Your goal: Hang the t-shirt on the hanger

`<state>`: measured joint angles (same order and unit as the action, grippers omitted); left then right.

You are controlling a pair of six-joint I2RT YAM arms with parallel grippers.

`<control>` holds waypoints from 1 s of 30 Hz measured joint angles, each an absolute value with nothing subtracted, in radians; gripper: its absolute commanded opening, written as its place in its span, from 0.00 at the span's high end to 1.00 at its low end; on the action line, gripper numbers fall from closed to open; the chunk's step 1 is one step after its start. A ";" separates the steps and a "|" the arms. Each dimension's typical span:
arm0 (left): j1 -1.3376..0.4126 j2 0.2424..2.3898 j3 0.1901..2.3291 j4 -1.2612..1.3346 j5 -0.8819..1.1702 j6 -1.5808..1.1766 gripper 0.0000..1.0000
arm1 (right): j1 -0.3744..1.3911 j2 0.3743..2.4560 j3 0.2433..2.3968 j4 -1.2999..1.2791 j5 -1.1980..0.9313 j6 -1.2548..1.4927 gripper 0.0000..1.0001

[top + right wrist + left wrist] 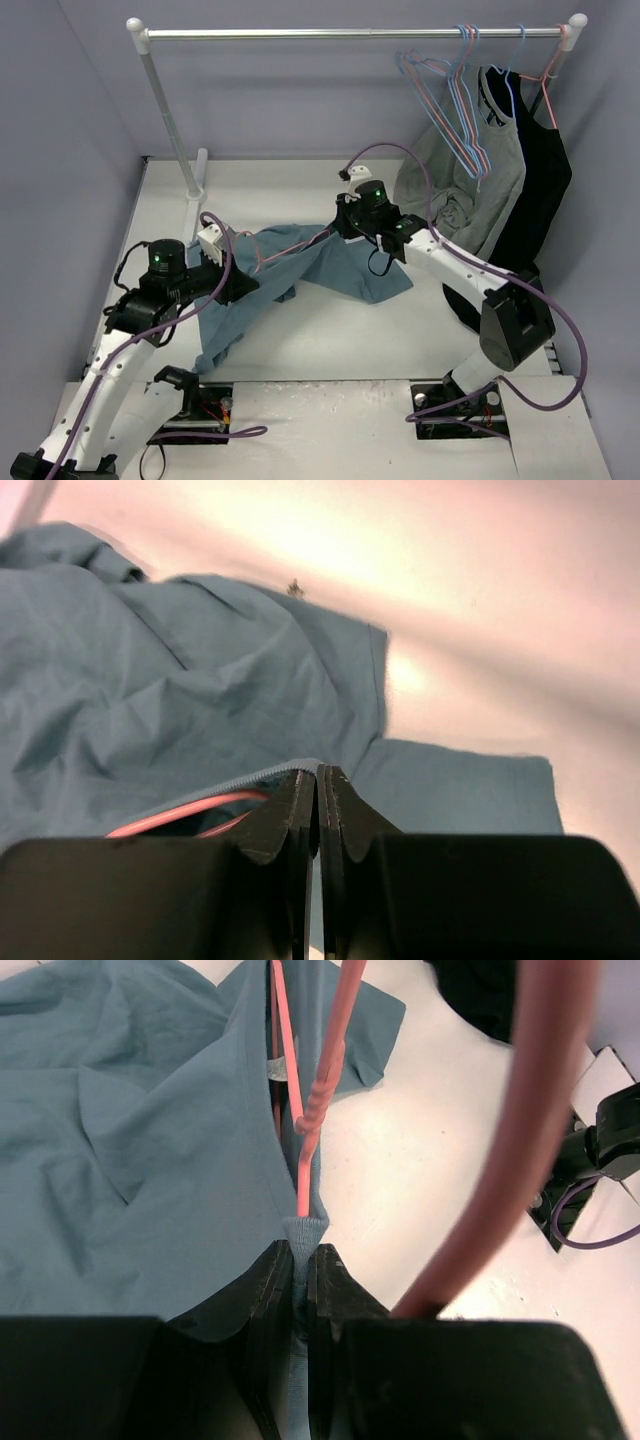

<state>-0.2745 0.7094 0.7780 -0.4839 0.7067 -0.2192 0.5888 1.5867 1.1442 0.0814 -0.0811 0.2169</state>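
Bench (pixel 300 365): white, carrying the clothes rail at its far side and the two arm bases at its near edge.
Clothes rail (pixel 350 33): a white bar on posts, spanning the far side of the bench.
T-shirt (pixel 345 268): teal-blue, on the near side of the rail, below its middle. One band of it is drawn taut between the two claws, and the rest sags in folds onto the bench.
Black garment (pixel 540 190): hangs from the rail's right end.
Grey shirt (pixel 465 185): hangs from the rail just left of the black garment, touching it.
Light-blue hangers (pixel 458 110): a bunch of wire hangers hooked on the right part of the rail, in front of the grey shirt.
Hanger (pixel 322 1080): salmon-pink wire, lying inside the t-shirt below the rail's middle. Its twisted neck shows at the cloth opening, and the wire runs down into the pinched cloth.
Left claw (pixel 303 1260): at the t-shirt's end toward the rail's left post, fingers (pixel 265 1300) closed, pinching a ribbed fold of the t-shirt. Whether the wire is also caught cannot be told.
Right claw (pixel 318 778): at the t-shirt's end below the rail's right half, fingers pressed together on an edge of the t-shirt, with pink wire showing under that edge.
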 measured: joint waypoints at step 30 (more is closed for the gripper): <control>-0.300 1.066 1.103 -0.273 0.921 -0.160 1.00 | 0.691 1.475 1.514 -0.088 -0.264 -0.054 0.96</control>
<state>-0.3000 1.0660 1.1030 -0.2729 0.9211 -0.1600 0.6907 1.4750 1.5135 -0.0879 -0.2642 -0.0544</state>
